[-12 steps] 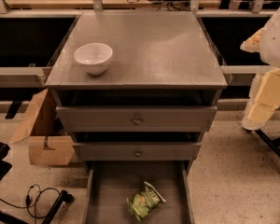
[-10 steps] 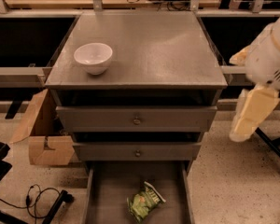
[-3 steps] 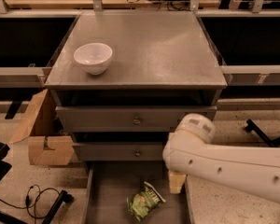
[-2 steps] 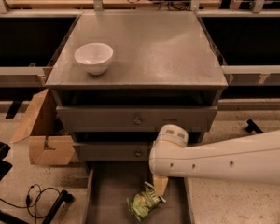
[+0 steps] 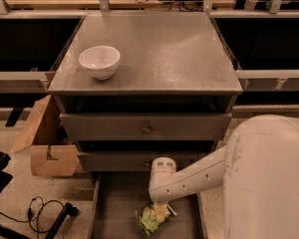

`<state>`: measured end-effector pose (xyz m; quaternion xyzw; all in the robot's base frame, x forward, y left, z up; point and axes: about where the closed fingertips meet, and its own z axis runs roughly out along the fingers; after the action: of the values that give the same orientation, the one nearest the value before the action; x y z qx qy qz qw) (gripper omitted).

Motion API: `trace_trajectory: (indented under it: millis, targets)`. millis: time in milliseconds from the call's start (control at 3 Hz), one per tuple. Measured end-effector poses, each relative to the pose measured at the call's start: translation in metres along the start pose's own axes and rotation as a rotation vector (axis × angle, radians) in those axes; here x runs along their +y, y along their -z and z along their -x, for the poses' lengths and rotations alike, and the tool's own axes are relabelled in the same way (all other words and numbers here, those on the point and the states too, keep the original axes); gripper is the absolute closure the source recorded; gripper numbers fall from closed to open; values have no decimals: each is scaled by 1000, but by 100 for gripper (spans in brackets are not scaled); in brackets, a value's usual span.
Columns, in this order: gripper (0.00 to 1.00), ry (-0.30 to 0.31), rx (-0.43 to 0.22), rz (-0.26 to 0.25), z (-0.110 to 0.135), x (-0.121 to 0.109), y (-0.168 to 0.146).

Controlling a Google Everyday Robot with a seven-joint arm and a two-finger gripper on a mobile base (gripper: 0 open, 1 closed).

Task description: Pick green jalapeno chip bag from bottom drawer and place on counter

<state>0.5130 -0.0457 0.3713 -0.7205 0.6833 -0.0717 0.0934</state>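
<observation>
Over the bottom drawer (image 5: 114, 208), the gripper (image 5: 160, 214) is coming down towards the crinkled green jalapeno chip bag (image 5: 146, 223).
Glossy bag lies on the flat grey floor; gripper spread or closed, I cannot tell. Round white bowl (image 5: 99, 61) sits on the matte counter (image 5: 174, 49).

Green chip bag (image 5: 147, 222) crumpled, lying on open btm drawer (image 5: 117, 203) floor, right under my gripper (image 5: 160, 213); counter (image 5: 164, 49) well above.

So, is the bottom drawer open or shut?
Open: the bottom drawer is pulled out, the green jalapeno chip bag lying inside under the gripper.
</observation>
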Motion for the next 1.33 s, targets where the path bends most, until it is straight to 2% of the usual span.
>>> trace_trajectory:
  millis: [333,667,1000,1333]
  targets:
    - [0,4,17,79,-1,35,-48]
    - [0,4,16,99,-1,46,-55]
    - [0,91,0,101,12,44,-82]
    - [0,188,-35,126,23,40,-132]
